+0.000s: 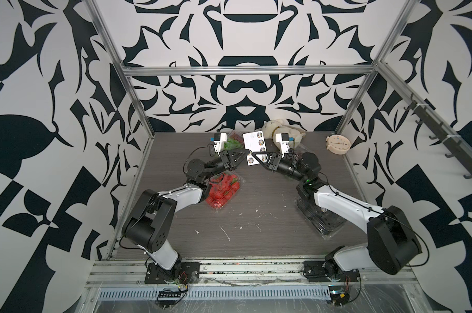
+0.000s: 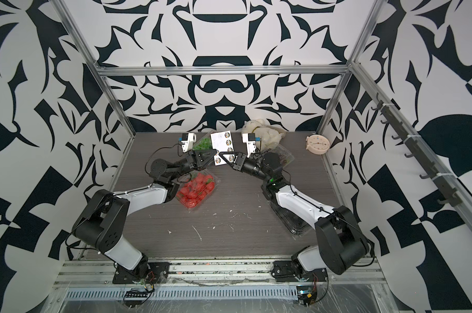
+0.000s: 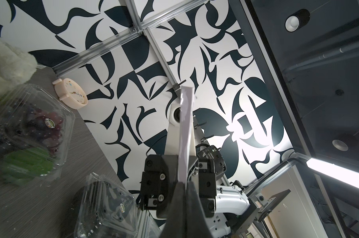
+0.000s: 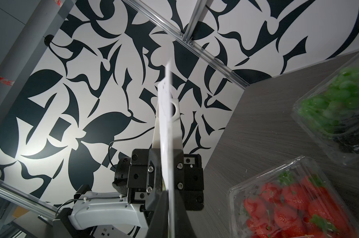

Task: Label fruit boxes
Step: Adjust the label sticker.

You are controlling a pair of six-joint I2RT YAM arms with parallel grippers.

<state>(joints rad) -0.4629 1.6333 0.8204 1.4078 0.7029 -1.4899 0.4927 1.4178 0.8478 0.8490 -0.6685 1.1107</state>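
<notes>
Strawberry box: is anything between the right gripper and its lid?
Nothing lies on the strawberry box lid. The left arm covers one end of it in both top views, and the right gripper is itself shut on the sticker sheet, shared with the left gripper.

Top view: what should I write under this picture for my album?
Teamwork: the left gripper and the right gripper both pinch the white sticker sheet, with the strawberry box close by.

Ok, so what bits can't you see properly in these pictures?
- Both top views: the right arm covers most of the dark fruit box.
- Both top views: pictures on the sticker sheet too small.
- Right wrist view: strawberry box cut off by the edge.
- Both top views: clock hands too small.
</notes>
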